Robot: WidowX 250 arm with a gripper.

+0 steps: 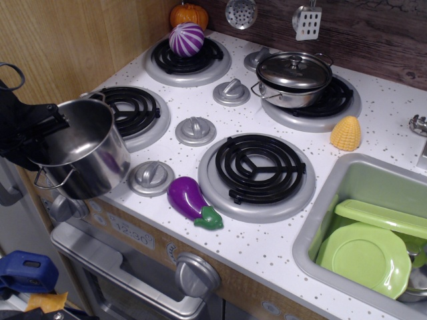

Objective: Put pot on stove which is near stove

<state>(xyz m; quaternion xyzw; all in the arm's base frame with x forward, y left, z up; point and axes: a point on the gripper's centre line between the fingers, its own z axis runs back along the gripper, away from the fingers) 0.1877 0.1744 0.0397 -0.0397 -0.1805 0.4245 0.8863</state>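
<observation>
Pot [81,158] sits in the grip of the pincer [55,125] at the front left corner of the tabletop [200,100], tilted so its mouth leans toward the back left. Its base appears lifted off the surface, hanging partly over the front edge, though the underside is hidden and I cannot be sure it is fully clear. The pincer is clamped on the pot's left rim, one finger inside the wall and the dark body outside.

Stove [130,110], the coil burner in its silver ring just behind and to the right of the pot, is bare; the pot's rim overlaps its near edge in this view, but the pot is not resting on it.

So the grasp is done and the lift looks begun. What is left, as I judge it: carry the pot a short way back and right, level it, set it centred on the coil, and let go.

Other burners are not the goal: the large one [260,167] lies well to the right, and the lidded pot [293,79] holds another at the back. A knob [152,177] and the eggplant [190,200] lie just right of the pot and could be knocked if it swings that way.
</observation>
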